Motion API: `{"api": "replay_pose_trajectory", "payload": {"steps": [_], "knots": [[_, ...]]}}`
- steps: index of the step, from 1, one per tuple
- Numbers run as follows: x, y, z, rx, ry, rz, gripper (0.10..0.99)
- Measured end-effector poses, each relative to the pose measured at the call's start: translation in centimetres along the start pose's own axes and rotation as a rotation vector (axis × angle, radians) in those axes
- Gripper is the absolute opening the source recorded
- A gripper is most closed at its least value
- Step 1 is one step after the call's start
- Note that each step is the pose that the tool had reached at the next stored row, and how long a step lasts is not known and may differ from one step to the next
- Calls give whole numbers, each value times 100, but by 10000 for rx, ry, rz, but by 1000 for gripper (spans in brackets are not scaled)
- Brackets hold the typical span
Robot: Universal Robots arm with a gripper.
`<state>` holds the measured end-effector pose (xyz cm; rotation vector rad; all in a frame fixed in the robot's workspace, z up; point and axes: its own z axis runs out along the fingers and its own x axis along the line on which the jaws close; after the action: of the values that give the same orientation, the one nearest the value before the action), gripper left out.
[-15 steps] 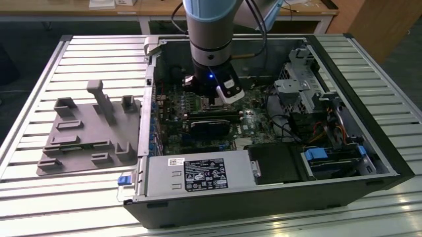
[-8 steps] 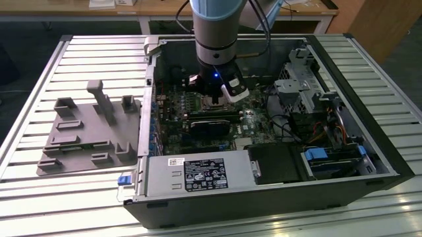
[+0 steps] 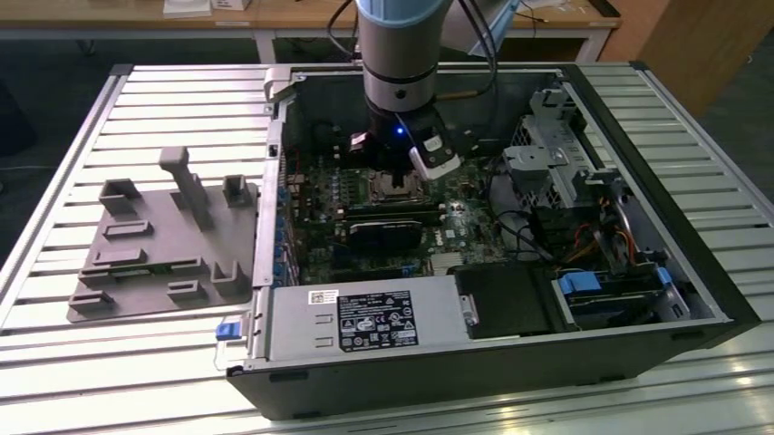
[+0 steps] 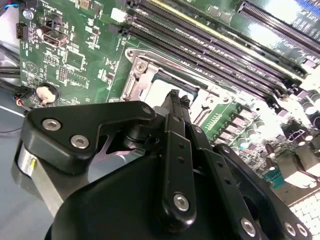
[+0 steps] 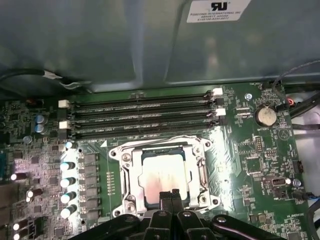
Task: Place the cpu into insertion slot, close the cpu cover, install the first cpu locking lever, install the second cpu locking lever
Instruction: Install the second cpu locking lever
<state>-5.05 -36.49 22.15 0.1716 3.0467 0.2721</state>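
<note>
An open computer case [image 3: 677, 299] lies on its side on a slatted metal desk [image 3: 145, 109], filling the centre and right of the exterior view. Inside it, the green motherboard [image 3: 321, 195] lines the floor of the case, with a grey power supply box [image 3: 362, 322] along the near wall and a drive cage [image 3: 568, 154] with cables at the exterior view's right. A grey moulded fixture tray [image 3: 145, 258] sits on the desk at the exterior view's left, just beside the case.

The arm comes down from the upper middle of the exterior view, and its end effector [image 3: 397, 177] hangs directly over the insertion slot [image 3: 394, 188] in the middle of the board. In the first wrist view the end effector [image 5: 170, 196] shows at the lower centre, its two black fingertips pressed together with nothing between them, resting at the near edge of the cpu [image 5: 162, 180]. The cpu lies flat inside the insertion slot [image 5: 205, 172], its pale metal top facing up. The cpu cover [image 5: 131, 177] lies down around the chip, framing it. Long black memory slots [image 5: 140, 117] run beside the socket, towards the upper part of that frame.

In the second wrist view the end effector [image 4: 175, 97] points at the same socket [image 4: 145, 80] from behind its black linkages.
</note>
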Motion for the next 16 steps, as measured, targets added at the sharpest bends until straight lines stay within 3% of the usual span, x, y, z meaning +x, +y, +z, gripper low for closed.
{"api": "replay_pose_trajectory", "payload": {"steps": [4, 11, 16], "knots": [[-21, 46, 11, 102, -11, -10, 102], [-51, 93, 22, 146, -15, -14, 102], [-55, 112, -49, 145, -15, -13, 102]]}}
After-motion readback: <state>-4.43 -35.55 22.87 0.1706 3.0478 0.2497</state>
